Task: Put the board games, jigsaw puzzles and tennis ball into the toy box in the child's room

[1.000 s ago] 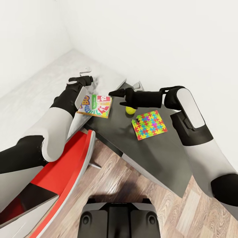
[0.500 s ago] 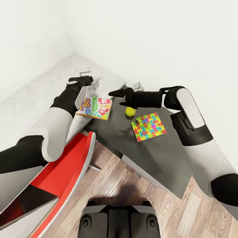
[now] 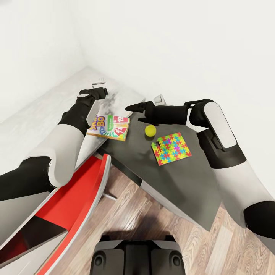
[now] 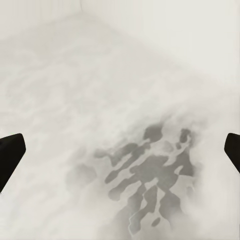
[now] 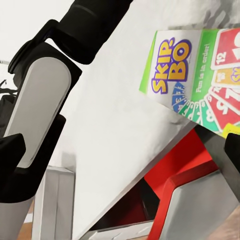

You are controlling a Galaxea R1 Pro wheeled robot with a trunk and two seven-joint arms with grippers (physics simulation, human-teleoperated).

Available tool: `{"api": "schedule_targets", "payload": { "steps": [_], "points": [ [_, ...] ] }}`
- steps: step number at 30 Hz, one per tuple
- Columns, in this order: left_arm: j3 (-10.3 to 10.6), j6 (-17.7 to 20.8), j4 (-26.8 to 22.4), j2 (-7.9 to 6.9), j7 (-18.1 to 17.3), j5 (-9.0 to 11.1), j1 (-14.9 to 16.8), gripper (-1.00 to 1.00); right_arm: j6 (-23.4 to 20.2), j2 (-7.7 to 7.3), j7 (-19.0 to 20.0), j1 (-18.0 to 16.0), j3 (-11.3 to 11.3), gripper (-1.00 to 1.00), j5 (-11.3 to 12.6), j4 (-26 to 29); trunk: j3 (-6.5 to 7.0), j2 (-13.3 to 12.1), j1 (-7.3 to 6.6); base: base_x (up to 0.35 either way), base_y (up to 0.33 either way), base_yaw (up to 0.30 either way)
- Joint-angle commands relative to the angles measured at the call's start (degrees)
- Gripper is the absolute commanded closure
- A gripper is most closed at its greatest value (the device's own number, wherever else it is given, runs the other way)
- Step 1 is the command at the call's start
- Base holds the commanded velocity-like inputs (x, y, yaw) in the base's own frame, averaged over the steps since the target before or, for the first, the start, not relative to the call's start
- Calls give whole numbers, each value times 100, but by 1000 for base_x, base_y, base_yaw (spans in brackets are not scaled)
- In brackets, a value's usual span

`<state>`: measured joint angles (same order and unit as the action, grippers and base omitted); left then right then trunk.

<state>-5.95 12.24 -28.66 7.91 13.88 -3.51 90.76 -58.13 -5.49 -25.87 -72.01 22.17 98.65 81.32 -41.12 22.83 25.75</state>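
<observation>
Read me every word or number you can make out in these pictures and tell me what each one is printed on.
"SKIP BO": large yellow and blue letters on the board game box, clear in the right wrist view.
"BO": the same title, partly hidden behind the left arm in the head view.
"Fun is in order!": green strip beside the title.
Card numbers on the box: "12" on a red card.

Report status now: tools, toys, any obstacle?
Both tools open, empty. Right tool above game box, ball and puzzle on dark desk. Left arm overlaps box edge.
</observation>
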Motion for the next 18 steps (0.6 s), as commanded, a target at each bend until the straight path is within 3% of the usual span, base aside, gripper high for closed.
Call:
{"api": "schedule_targets", "payload": {
  "steps": [1, 6, 11, 18],
  "points": [
    [-29, 34, -8, 5, -5, -34, 3, -100, 4, -4, -58, -6, 7, -100, 58, 5, 2, 9, 4, -7, 0, 0],
    [-29, 124, -8, 1, -19, -31, 3, -100, 4, -4, -58, -6, 7, -100, 58, 7, 48, 9, 4, -104, 0, 0],
    [-38, 456, -44, 0, -36, -24, 3, -100, 4, -4, -58, -6, 7, -100, 58, 7, 94, 9, 4, -184, 0, 0],
    [-53, 865, -74, -2, -88, -18, 4, -100, 4, -6, -58, -6, 2, -100, 58, 7, 158, 9, 4, -42, 0, 0]
  ]
}}
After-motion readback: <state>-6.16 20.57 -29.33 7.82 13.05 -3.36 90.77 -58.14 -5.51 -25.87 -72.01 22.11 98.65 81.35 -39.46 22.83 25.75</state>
